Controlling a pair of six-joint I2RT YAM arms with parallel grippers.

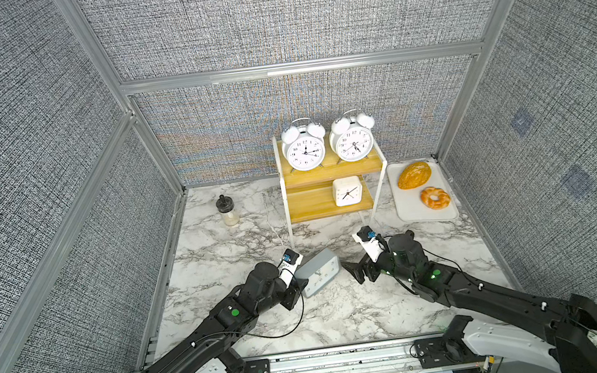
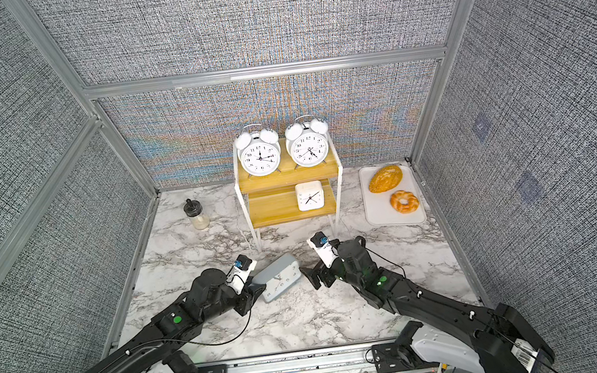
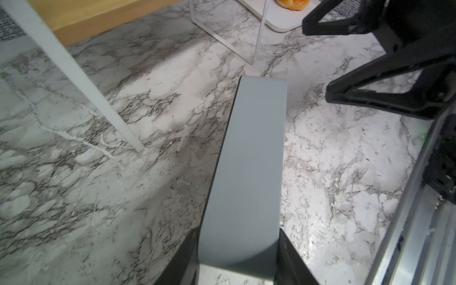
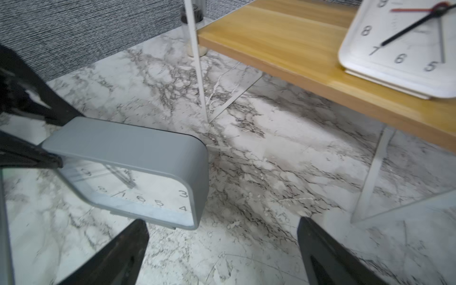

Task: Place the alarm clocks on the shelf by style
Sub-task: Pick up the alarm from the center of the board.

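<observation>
Shelf [image 1: 310,204] at far centre-right, backed against the rear wall, with both boards open toward you. The style sorting reads plainly: round dials above, boxy cases below.

Grey-blue clock [image 1: 319,276]: the only clock off the shelf. It sits near the table's centre between your arms, dial tipped upward. Your left claw [image 1: 299,290] pinches its left end, one finger on the dial side and one on the back. The left wrist view shows both fingers flush against the case. My guess is that an end grip leaves the long body free to go onto the lower board. You cannot tell from these views whether its feet are clear of the table.

Right claw [image 1: 352,274]: spread wide and empty, near the clock's right end without touching it. It is probably on standby in case the case sags.

Left twin-bell clock [image 1: 304,152] and right twin-bell clock [image 1: 355,144] stand upright side by side and fill the top board.

Small white square clock [image 1: 348,191] takes the right half of the lower board. The bare wood to its left is the likely slot for the grey one.

Room: grey woven wall panels [image 1: 269,24] in aluminium framing on three sides.

Surface: marble-patterned table [image 1: 219,251], glossy and probably slick under a clock. White tray [image 1: 408,210] with breads is at far right and a lidded jar [image 1: 227,211] at far left. Neither concerns you.
</observation>
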